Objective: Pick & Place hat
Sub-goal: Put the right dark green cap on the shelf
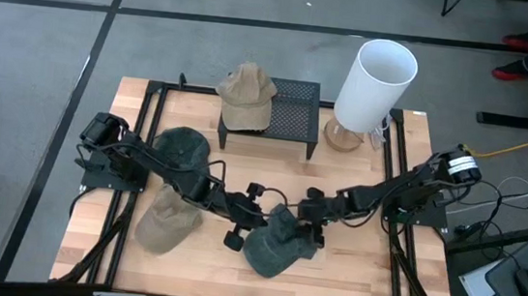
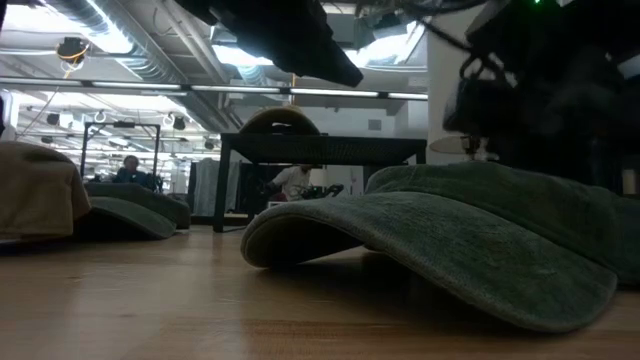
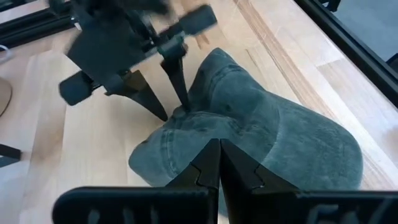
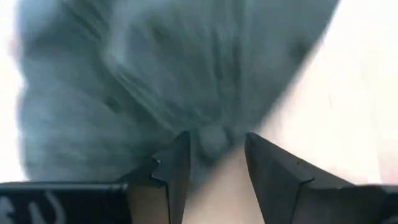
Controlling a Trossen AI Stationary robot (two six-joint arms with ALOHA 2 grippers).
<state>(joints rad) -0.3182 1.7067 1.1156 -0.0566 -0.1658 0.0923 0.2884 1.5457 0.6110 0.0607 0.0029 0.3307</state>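
The green cap (image 1: 279, 249) lies flat on the table (image 1: 367, 284) near its front edge, centre, crown up and brim toward the low camera. I judge it light, soft and floppy: washed cotton that will buckle under a pinch, so I want a fold of the crown or the stiffer brim edge, not the smooth dome.

My right gripper (image 4: 211, 163) stands over the crown, fingers parted, straddling the small top button and a ridge of cloth, not yet closed on it.

My left gripper (image 3: 219, 163) hovers just beside the cap, fingers pressed together, holding nothing.

Farther off, a tan cap (image 1: 167, 222) and another green one (image 1: 180, 150) lie to the left; a third tan cap (image 1: 247, 96) sits on the black rack (image 1: 291, 117) beside a white lamp (image 1: 372, 86).
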